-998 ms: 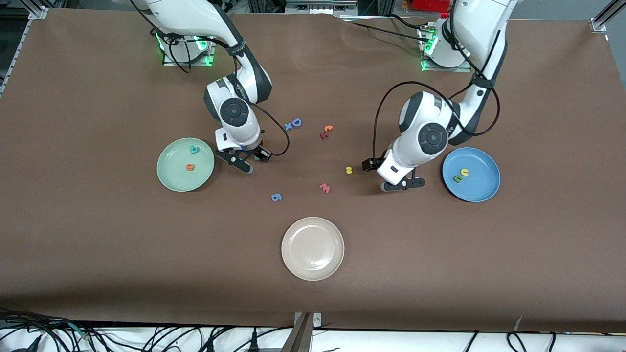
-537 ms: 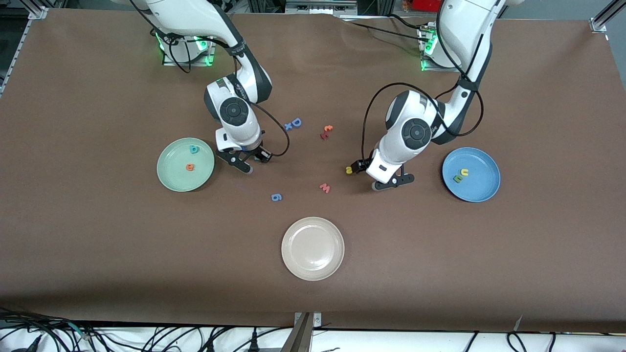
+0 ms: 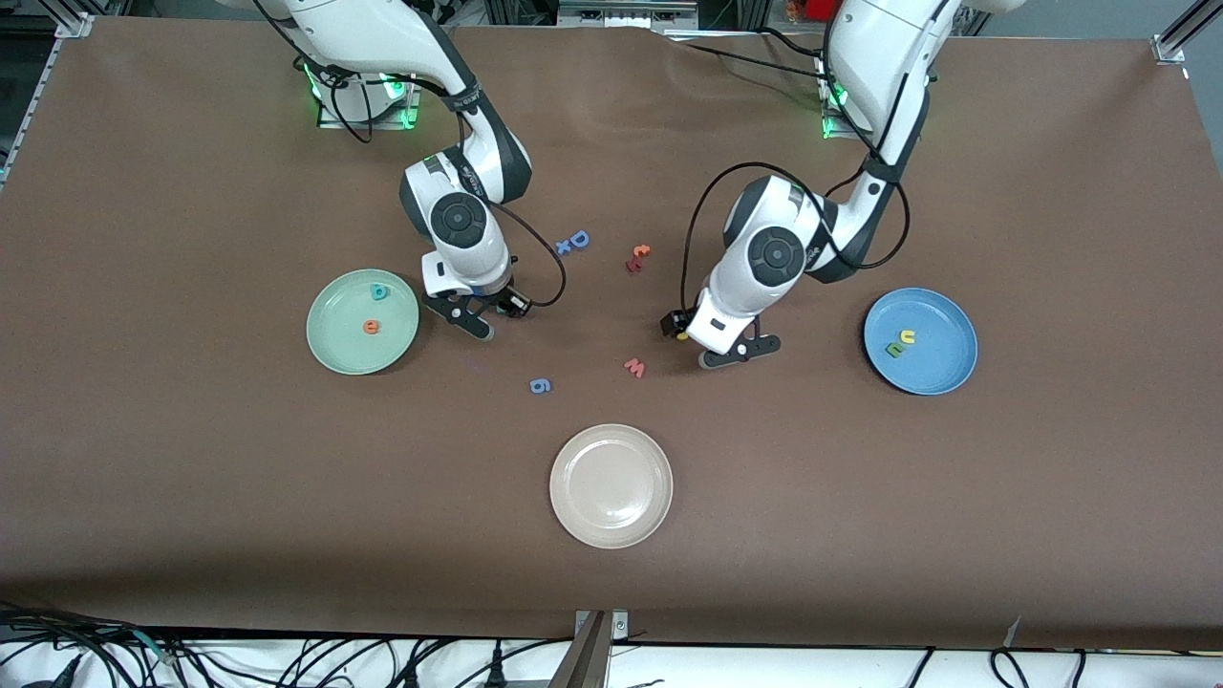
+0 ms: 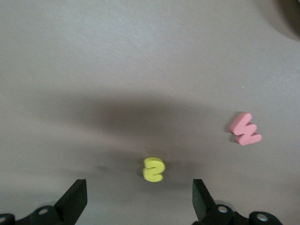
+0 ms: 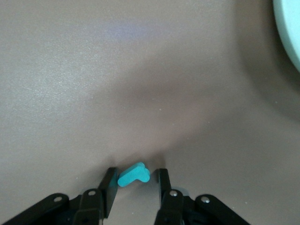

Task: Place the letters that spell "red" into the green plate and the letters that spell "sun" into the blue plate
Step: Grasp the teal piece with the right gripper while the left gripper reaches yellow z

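Green plate (image 3: 336,352), toward the right arm's end of the counter (image 3: 191,478): holds the orange "e" (image 3: 372,327) and teal "d" (image 3: 379,292). The teal "r" (image 5: 133,175) is outstanding; it lies on the counter just beside this plate, between the fingers of the right tool (image 5: 136,187), which stand narrowly apart on either side of it. Contact cannot be confirmed.

Blue plate (image 3: 946,377), toward the left arm's end: holds the yellow "u" (image 3: 907,335) and dark green "n" (image 3: 894,350). The yellow "s" (image 4: 153,169) is outstanding, on the counter beside the pink "w" (image 4: 245,129). The left tool (image 4: 140,199) hangs over it, fingers spread wide, nothing held.

Assessment: four of six letters placed; two pick-ups in hand. The cream plate (image 3: 573,521), nearest the front camera, is not part of the task.
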You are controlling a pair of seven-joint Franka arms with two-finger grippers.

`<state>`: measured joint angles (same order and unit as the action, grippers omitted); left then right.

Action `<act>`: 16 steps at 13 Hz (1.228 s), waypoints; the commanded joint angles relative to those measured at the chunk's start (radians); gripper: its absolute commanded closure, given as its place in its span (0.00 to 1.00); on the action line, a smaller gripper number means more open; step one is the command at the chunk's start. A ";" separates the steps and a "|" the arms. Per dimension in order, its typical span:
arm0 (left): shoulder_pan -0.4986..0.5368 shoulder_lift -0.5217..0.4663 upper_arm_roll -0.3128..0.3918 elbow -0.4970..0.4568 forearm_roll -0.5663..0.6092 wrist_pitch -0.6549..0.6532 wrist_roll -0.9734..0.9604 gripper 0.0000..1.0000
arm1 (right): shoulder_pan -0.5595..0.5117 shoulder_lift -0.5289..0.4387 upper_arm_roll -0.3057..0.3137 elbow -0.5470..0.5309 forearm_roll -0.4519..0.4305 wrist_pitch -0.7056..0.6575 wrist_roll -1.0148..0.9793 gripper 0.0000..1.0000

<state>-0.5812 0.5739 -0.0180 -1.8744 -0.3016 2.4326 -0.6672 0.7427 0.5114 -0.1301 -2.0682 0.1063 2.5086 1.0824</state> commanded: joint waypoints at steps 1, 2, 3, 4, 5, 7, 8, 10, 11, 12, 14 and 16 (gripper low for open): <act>-0.012 0.035 0.007 0.037 -0.010 0.002 -0.017 0.01 | 0.012 0.004 -0.005 -0.004 0.009 0.013 0.011 0.81; -0.016 0.041 0.007 0.037 -0.005 0.002 -0.017 0.01 | 0.012 0.004 -0.005 -0.004 0.009 0.012 0.011 0.88; -0.022 0.046 0.007 0.037 0.027 0.002 -0.017 0.01 | 0.012 0.002 -0.005 -0.004 0.009 0.009 0.011 0.95; -0.025 0.052 0.007 0.034 0.071 0.000 -0.023 0.02 | 0.010 -0.002 -0.005 -0.004 0.009 0.007 0.011 0.98; -0.025 0.053 0.007 0.034 0.093 0.000 -0.052 0.02 | 0.010 -0.005 -0.005 -0.003 0.009 0.007 0.010 0.98; -0.028 0.053 0.007 0.037 0.139 0.000 -0.097 0.02 | 0.010 -0.022 -0.008 -0.003 0.009 0.006 0.002 0.98; -0.029 0.063 0.007 0.037 0.162 0.002 -0.123 0.02 | 0.009 -0.034 -0.014 0.000 0.009 -0.013 -0.006 0.98; -0.046 0.075 0.007 0.040 0.197 0.002 -0.164 0.04 | 0.009 -0.082 -0.049 0.003 0.007 -0.069 -0.033 0.98; -0.048 0.081 0.007 0.040 0.197 0.002 -0.169 0.04 | 0.007 -0.105 -0.075 0.010 0.006 -0.121 -0.083 0.98; -0.049 0.081 0.006 0.040 0.197 0.002 -0.169 0.04 | 0.007 -0.128 -0.110 0.011 0.007 -0.185 -0.157 0.98; -0.051 0.081 0.006 0.040 0.197 0.002 -0.169 0.05 | 0.007 -0.175 -0.208 0.011 0.007 -0.298 -0.330 0.98; -0.055 0.083 0.003 0.040 0.197 0.002 -0.169 0.08 | 0.006 -0.194 -0.297 0.010 0.010 -0.364 -0.496 0.98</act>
<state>-0.6247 0.6423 -0.0180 -1.8592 -0.1368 2.4353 -0.8078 0.7429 0.3536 -0.3574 -2.0420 0.1061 2.2050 0.7259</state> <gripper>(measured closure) 0.057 0.709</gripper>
